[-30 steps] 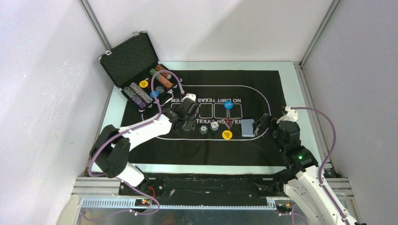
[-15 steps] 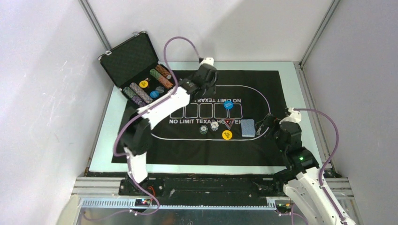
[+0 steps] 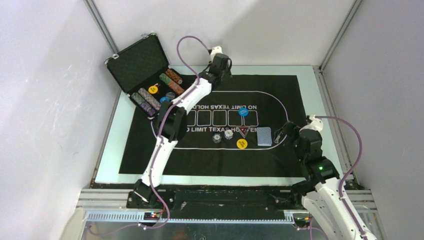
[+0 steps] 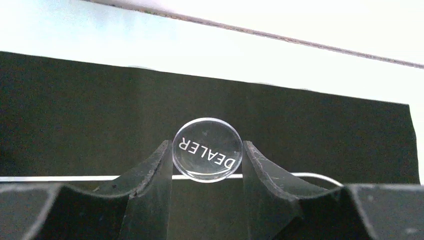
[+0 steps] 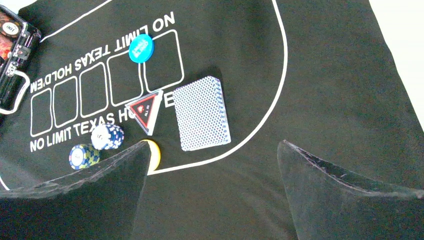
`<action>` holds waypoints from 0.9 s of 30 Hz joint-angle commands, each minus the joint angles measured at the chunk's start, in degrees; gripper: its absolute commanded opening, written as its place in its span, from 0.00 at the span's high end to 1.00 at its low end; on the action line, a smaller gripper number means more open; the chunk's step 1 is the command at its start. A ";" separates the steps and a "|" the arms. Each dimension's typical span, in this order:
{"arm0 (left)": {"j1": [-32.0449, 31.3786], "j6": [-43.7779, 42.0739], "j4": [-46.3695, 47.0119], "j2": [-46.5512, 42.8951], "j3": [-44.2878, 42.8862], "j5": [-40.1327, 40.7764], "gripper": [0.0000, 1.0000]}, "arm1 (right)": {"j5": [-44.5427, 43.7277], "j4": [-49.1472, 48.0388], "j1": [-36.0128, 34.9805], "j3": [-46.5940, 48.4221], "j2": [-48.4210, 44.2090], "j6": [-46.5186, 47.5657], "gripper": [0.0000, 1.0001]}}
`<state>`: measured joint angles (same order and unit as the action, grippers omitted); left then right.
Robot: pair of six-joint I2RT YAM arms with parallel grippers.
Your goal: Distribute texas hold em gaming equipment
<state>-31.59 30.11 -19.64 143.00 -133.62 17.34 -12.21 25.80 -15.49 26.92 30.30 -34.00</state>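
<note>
Clear plastic lettered DEALER is gripped in the left tool (image 4: 206,150): the dealer disc (image 4: 207,142) is pinched by its rim between both fingers, the jaws about half apart. It is held over the black mat (image 4: 75,110) close to the mat's far edge, and a strip of pale bench (image 4: 150,45) is seen beyond. The left arm is stretched past the open case (image 3: 145,70), which is set at the bench's far left corner. The right tool (image 5: 214,144) is spread wide with nothing in it, above the mat's right end near the bench's right edge. Just ahead of it the blue-backed cards (image 5: 201,114) are stacked, with the triangle marker (image 5: 145,111) just beside them. Two stacks of poker chips (image 5: 107,136) are set to the marker's left. A yellow disc (image 5: 154,152) is partly hidden by one finger, and a blue disc (image 5: 141,48) is set farther off on the printed boxes. Bare mat is seen from the cards to the mat's right edge
</note>
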 commanded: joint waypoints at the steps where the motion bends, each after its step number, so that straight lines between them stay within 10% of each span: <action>1: 0.23 8.43 7.27 2.87 -2.73 -0.29 0.73 | 0.51 -1.50 0.63 -0.28 0.92 -0.36 0.00; 27: 3.93 40.28 -2.07 9.19 -2.26 0.83 0.60 | 1.91 -1.30 2.53 -0.29 1.80 -0.10 0.00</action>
<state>-27.68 66.11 -20.34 151.79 -135.20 16.19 -10.57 25.63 -13.34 26.79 32.25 -34.06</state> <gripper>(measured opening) 0.491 0.998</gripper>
